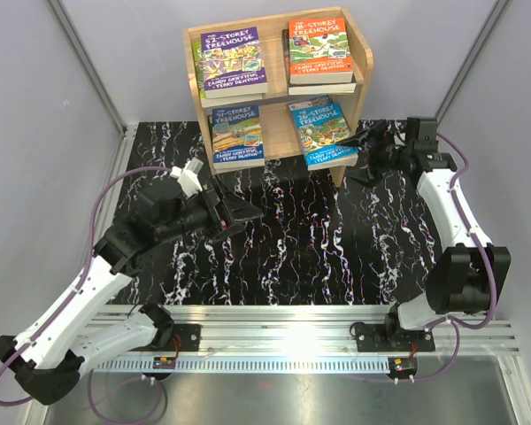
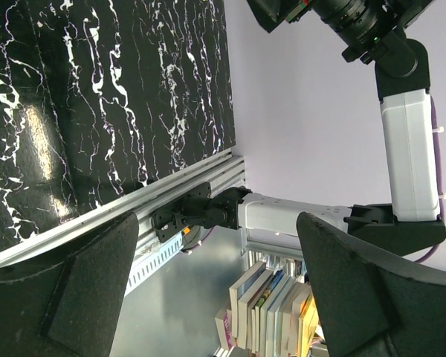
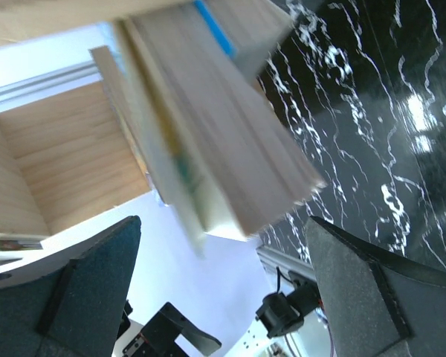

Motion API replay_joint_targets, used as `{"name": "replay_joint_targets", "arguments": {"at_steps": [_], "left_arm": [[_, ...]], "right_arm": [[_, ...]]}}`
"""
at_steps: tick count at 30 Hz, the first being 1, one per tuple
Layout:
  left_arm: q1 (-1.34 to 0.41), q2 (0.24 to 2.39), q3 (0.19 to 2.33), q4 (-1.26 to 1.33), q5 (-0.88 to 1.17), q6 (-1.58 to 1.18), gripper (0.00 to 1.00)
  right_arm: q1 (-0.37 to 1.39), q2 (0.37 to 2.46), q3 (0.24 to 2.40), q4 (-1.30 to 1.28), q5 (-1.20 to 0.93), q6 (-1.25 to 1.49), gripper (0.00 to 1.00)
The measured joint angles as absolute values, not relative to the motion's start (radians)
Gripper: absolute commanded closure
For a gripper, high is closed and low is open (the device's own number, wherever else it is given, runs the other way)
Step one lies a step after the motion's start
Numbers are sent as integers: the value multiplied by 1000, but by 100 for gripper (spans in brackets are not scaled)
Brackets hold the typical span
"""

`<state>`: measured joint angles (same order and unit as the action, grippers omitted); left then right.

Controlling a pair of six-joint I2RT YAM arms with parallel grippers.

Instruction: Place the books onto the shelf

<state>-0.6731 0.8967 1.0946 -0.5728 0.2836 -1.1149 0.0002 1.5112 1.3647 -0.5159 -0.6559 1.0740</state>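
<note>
The wooden shelf (image 1: 361,53) stands at the back of the table. Its top tier holds a purple-covered stack of books (image 1: 231,60) and an orange-covered stack (image 1: 319,51). On the lower tier lie a blue-covered stack (image 1: 237,135) and a bright blue book (image 1: 323,131). My right gripper (image 1: 352,152) is open just right of the bright blue book. In the right wrist view the page edges of that stack (image 3: 230,126) lie beyond the open right gripper (image 3: 223,221), with nothing between the fingers. My left gripper (image 1: 243,217) (image 2: 217,223) hovers open and empty over the table.
The black marbled tabletop (image 1: 319,239) stretches between the arms and the shelf. An aluminium rail (image 1: 274,323) runs along the near edge. Grey walls close in the left and right sides. A pile of other books (image 2: 275,305) sits below, off the table.
</note>
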Motion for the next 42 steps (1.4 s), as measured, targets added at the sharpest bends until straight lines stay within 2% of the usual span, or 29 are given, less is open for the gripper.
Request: {"name": "replay_joint_targets", "arguments": {"at_steps": [17, 42], "left_arm": [[-673, 878, 1069, -566, 281, -1135, 11], [-664, 882, 1071, -599, 276, -1114, 11]], "right_arm": [[0, 1404, 1286, -443, -724, 1177, 0], [68, 1573, 1386, -276, -699, 1311, 0]]}}
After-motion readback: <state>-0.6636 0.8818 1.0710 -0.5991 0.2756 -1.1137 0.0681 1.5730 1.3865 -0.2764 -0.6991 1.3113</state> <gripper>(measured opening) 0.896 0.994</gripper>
